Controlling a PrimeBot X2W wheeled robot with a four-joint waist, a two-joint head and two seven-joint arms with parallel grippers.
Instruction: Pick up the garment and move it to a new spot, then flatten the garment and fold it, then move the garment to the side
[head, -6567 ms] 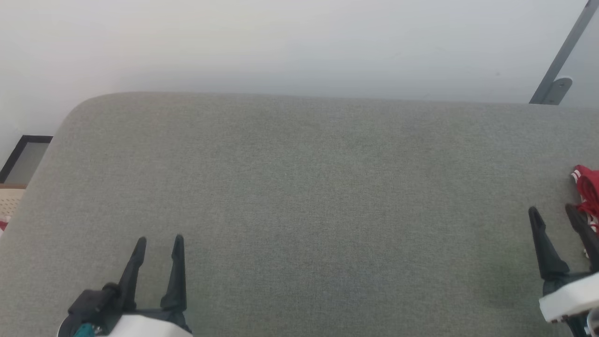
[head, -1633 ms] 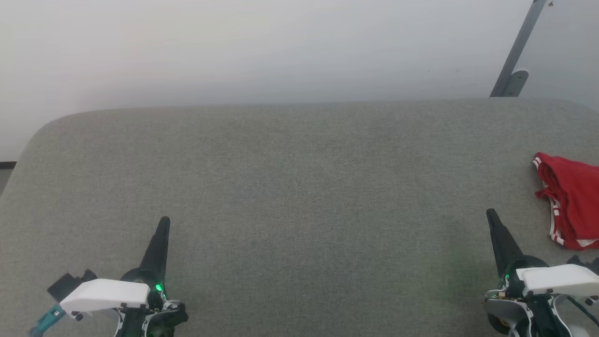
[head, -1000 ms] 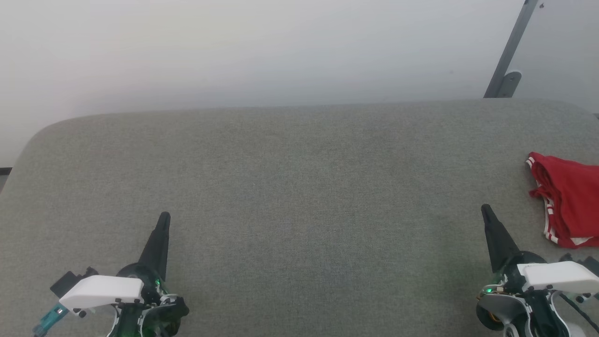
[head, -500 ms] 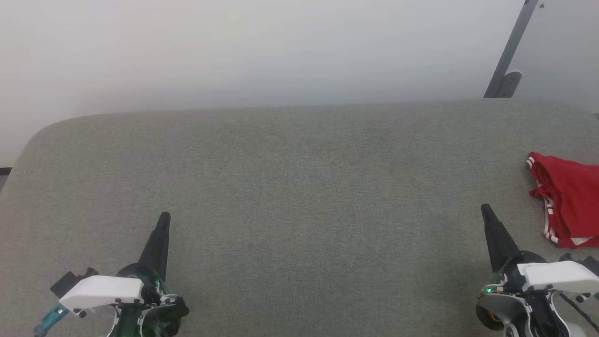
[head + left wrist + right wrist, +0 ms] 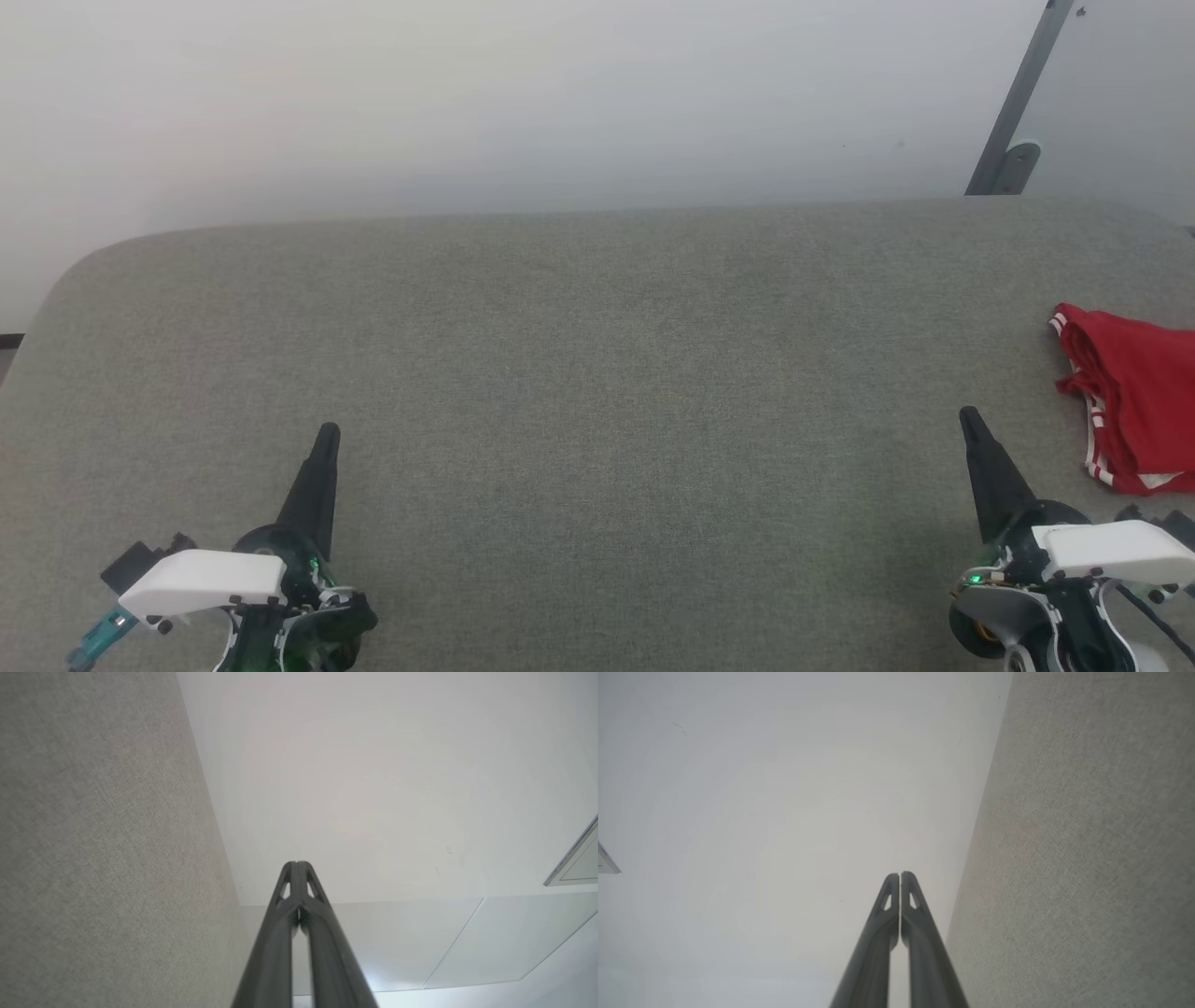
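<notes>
Garment: the folded red soft-fabric garment (image 5: 1131,397) with red-and-white striped trim lies on the grey fabric-covered surface (image 5: 597,373) at the far right of the head view, cut off by the picture's edge.
Garment versus right gripper: it sits to the right of the fingers and a little beyond them, near but not touching.
Left gripper: the left gripper (image 5: 327,435) with long dark fingers is at the lower left, pressed shut into a single point, empty; the left wrist view confirms the tips meet.
Right gripper: the right gripper (image 5: 967,416) is at the lower right, also closed tip to tip and empty, as the right wrist view shows.
Background: pale wall (image 5: 560,93) behind the surface; slanted grey metal post (image 5: 1019,98) at the upper right.
Change over the last second: none; garment, grippers and camera are all where they were.
Change since the earliest frame: both pairs of fingers stood spread apart then and are now shut; the wrists are turned, with white housings on top; the camera has shifted, so more of the garment is in view.
</notes>
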